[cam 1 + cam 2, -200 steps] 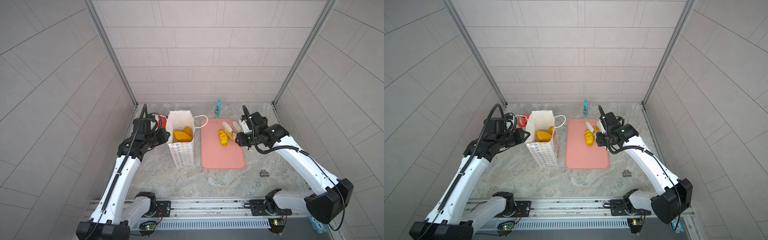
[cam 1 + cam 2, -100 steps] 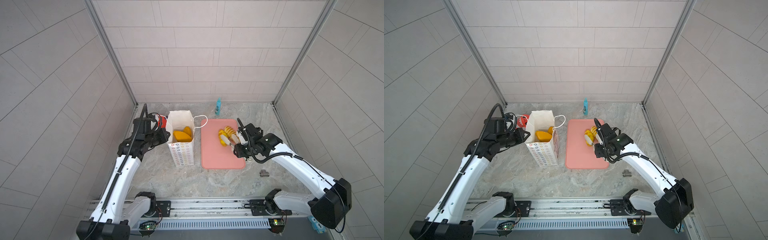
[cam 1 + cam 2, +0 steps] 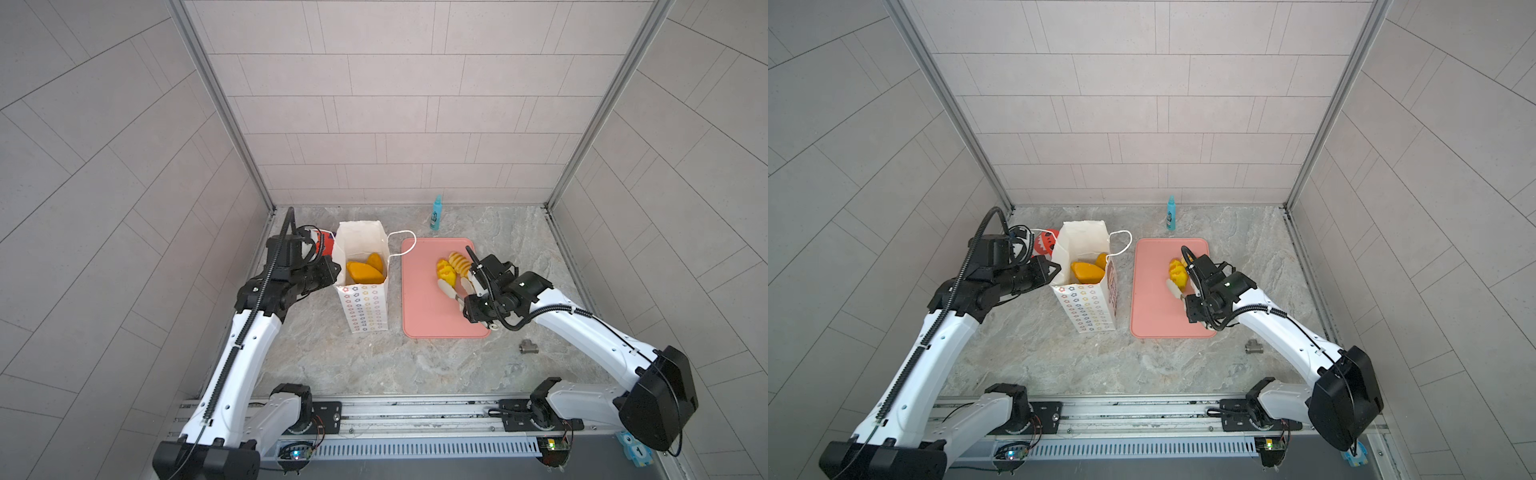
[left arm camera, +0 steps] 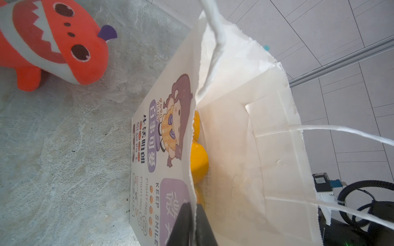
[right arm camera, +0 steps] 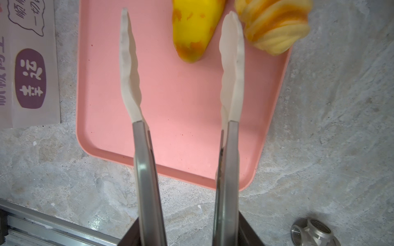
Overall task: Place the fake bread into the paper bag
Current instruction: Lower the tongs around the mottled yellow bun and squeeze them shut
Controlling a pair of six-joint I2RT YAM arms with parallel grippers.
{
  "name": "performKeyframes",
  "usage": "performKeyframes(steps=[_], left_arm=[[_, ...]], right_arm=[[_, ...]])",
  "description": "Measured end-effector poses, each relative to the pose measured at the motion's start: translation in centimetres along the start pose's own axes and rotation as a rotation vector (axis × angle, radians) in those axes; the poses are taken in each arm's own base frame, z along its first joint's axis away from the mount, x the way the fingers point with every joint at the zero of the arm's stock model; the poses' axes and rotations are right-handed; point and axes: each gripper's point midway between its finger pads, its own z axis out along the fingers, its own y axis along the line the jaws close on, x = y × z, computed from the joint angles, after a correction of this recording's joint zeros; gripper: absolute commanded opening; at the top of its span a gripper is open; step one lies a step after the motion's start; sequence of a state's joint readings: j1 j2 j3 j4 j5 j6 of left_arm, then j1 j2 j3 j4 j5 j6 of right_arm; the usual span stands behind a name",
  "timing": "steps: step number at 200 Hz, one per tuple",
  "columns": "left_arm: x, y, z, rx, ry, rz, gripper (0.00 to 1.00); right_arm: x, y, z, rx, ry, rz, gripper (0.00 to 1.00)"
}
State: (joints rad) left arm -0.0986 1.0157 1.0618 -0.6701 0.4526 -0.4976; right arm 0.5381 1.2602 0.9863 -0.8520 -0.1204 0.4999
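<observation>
The white paper bag [image 3: 363, 307] [image 3: 1088, 307] stands upright left of the pink tray [image 3: 428, 307]. Golden fake bread [image 3: 363, 271] [image 4: 198, 161] lies inside it. My left gripper [image 3: 334, 272] [image 4: 195, 213] is shut on the bag's rim, one finger inside and one outside. Two more pieces lie at the tray's back: a yellow bread [image 3: 444, 269] [image 5: 195, 27] and a striped roll [image 3: 460, 262] [image 5: 275, 23]. My right gripper [image 3: 476, 293] [image 5: 187, 230] holds metal tongs [image 5: 145, 159]. Their white tips stand apart and empty, just short of the two breads.
A red-orange shark toy [image 3: 322, 245] [image 4: 53, 42] sits behind the left gripper by the wall. A blue bottle [image 3: 436, 212] stands at the back wall. A small metal fitting [image 3: 528, 346] [image 5: 313, 232] lies right of the tray's front corner.
My right arm has drawn back toward the front, so the tong tips went from over the breads to just in front of them. The left gripper and bag have not moved.
</observation>
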Motion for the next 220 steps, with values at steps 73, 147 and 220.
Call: performKeyframes(steps=[73,147,220], left_arm=[[0.0,0.0,0.0,0.001,0.000,0.000,0.11],[0.0,0.0,0.0,0.001,0.000,0.000,0.11],[0.0,0.0,0.0,0.000,0.000,0.001,0.11]], right_arm=[[0.5,-0.5,2.6,0.052,0.083,-0.007,0.52],[-0.3,-0.8,3.2,0.089,0.081,-0.009,0.52],[-0.9,-0.9,4.5,0.127,0.095,-0.018,0.51]])
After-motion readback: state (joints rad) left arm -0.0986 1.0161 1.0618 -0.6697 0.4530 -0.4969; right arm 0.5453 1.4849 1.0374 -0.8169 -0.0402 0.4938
